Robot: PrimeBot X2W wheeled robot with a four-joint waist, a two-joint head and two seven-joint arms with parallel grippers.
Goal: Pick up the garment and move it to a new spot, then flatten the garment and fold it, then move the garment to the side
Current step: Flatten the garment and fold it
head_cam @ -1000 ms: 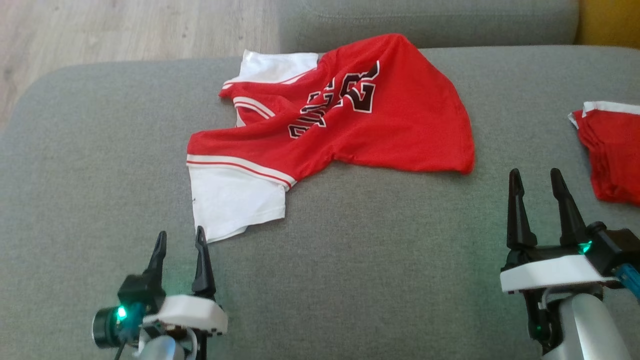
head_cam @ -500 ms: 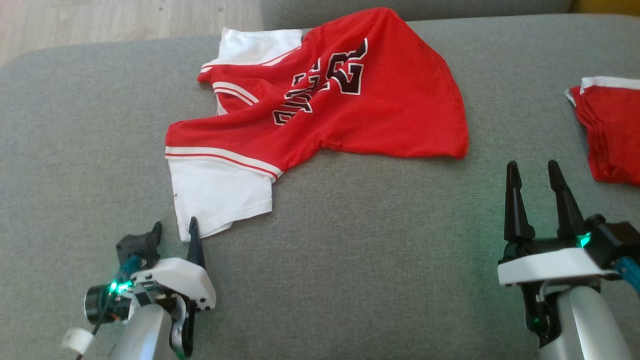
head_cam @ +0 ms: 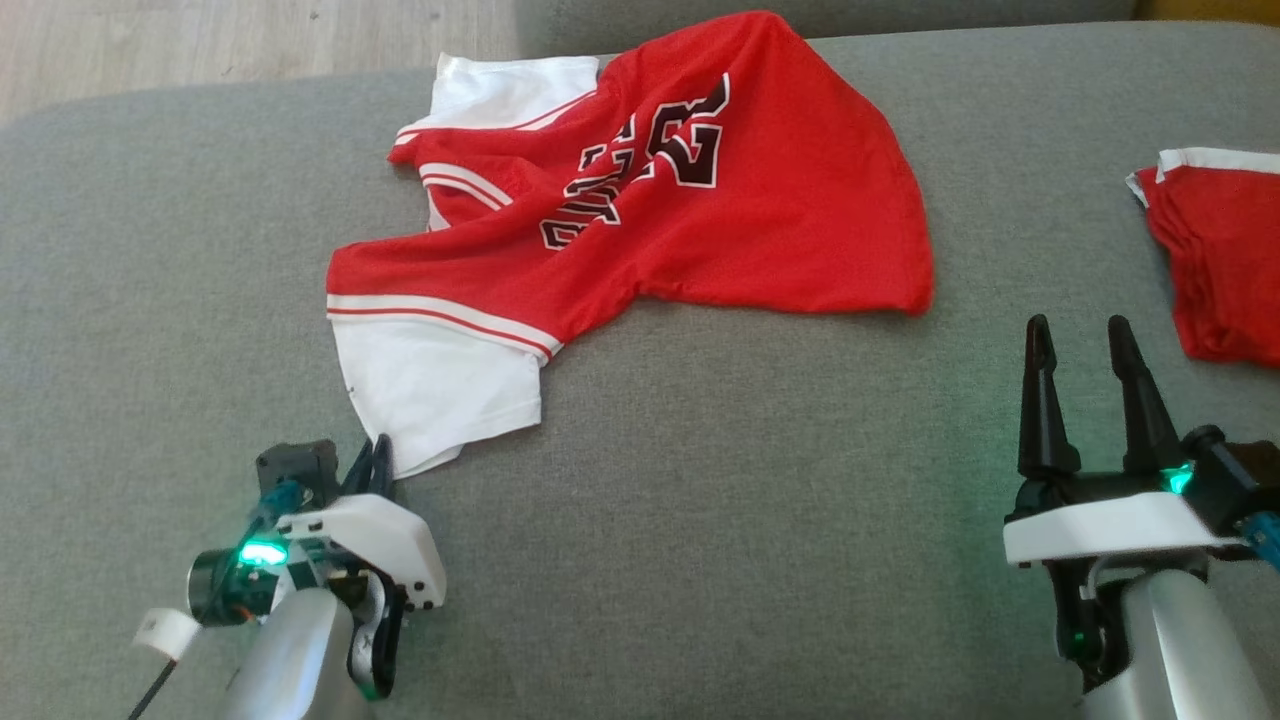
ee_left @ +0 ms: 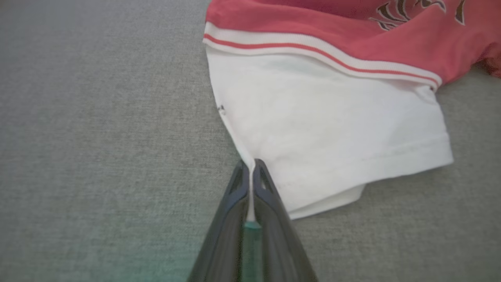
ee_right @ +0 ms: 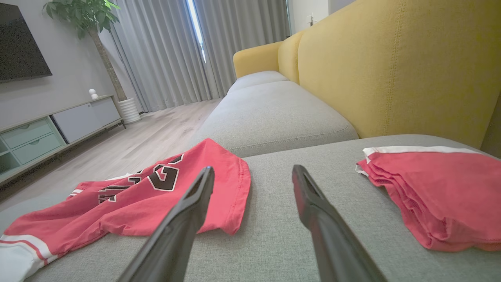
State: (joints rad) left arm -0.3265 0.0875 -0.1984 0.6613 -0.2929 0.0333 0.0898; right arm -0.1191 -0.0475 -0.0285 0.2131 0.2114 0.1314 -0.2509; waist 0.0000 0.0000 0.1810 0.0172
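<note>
Left gripper (head_cam: 375, 452) and right gripper (head_cam: 1079, 332): two tapered black fingers (head_cam: 1041, 410) each, white housing (head_cam: 1100, 528), green lights (head_cam: 262, 552), silver forearm (head_cam: 1170, 640). Black round camera (head_cam: 210, 600) and white-tagged cable (head_cam: 150, 690) on the left; blue plug (head_cam: 1262, 535) on the right.

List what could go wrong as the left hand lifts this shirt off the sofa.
1. The left hand pinches only the corner tip of the white sleeve; so thin a hold may slip under the weight of the shirt.
2. The right hand is open and off the cloth, so the shirt would likely hang bunched from one point.
3. Swung rightward, it could brush the folded pile.
</note>
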